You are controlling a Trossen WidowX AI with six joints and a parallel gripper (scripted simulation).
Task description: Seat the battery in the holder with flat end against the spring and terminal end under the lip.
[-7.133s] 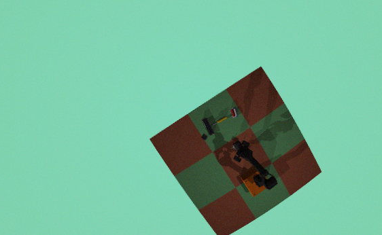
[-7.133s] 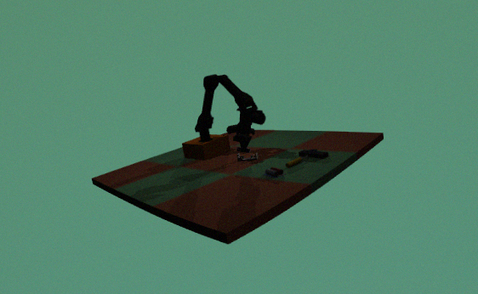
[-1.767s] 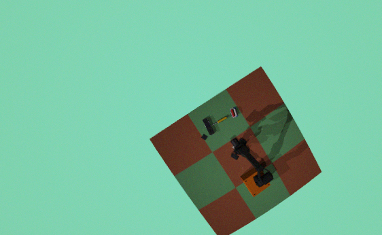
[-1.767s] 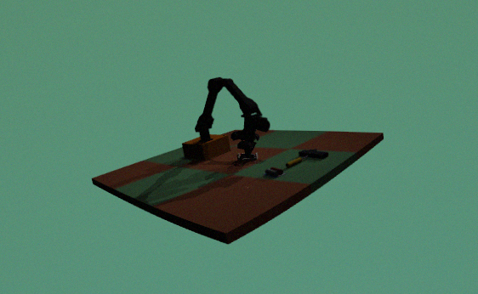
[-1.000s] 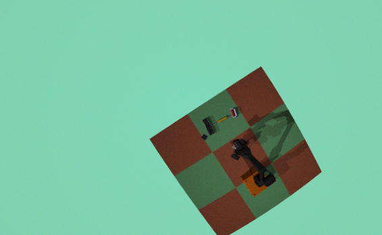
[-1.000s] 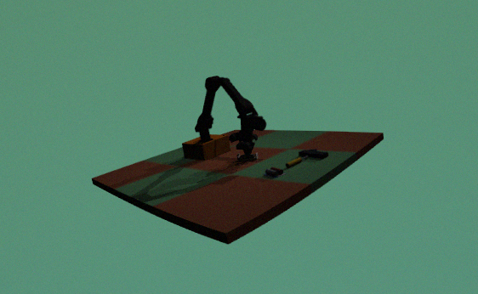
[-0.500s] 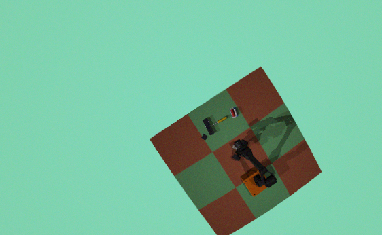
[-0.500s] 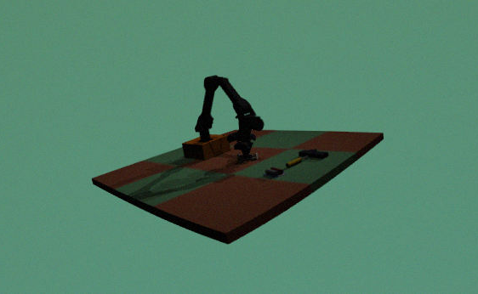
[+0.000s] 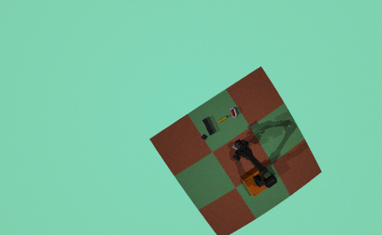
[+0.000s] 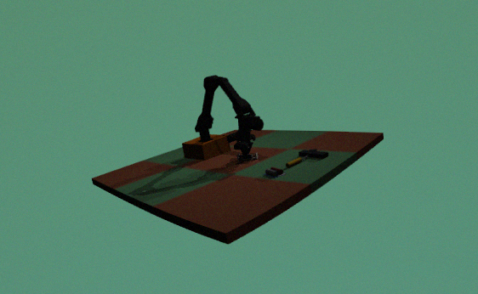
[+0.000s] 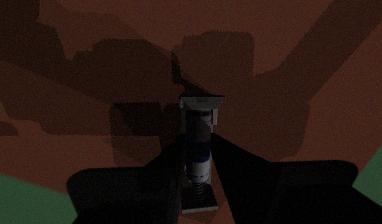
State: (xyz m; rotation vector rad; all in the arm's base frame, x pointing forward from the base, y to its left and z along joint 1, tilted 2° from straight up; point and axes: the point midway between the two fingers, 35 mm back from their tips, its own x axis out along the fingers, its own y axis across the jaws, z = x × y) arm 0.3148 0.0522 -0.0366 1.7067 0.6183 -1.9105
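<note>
The wrist view shows the battery (image 11: 198, 145) lying lengthwise in the holder (image 9: 234, 147) (image 10: 254, 158) (image 11: 202, 102), between its two end walls. It is a smooth cylinder, dark and grey-brown over its upper stretch, with a deep blue band and then a pale end carrying faint dark marks. A coiled spring (image 11: 198, 188) sits at that pale end. The battery looks in line with the holder; whether it lies fully flat, or its far end is under the lip, I cannot tell. The holder is grey and angular, with a broad end wall and a short upright tab beside the battery's dark end.

The hand (image 9: 235, 147) (image 10: 246, 155) (image 11: 197, 137) is partly open around the battery, its black, tapering fingers very close on both sides and not clenched on it; any light contact is too dark to make out.

The black arm (image 9: 254, 159) (image 10: 233, 94) rises from a blocky orange base (image 9: 253, 193) (image 10: 195, 150). The counter (image 9: 266, 85) (image 10: 216, 204) (image 11: 317, 50) is checkered in matte rust-red and green. Well apart from the holder lie a yellow rod (image 9: 222, 119) (image 10: 293, 161), a dark, tooth-edged block (image 9: 208, 125) (image 10: 314, 154) and a small red-and-white piece (image 9: 234, 113) (image 10: 274, 172).
</note>
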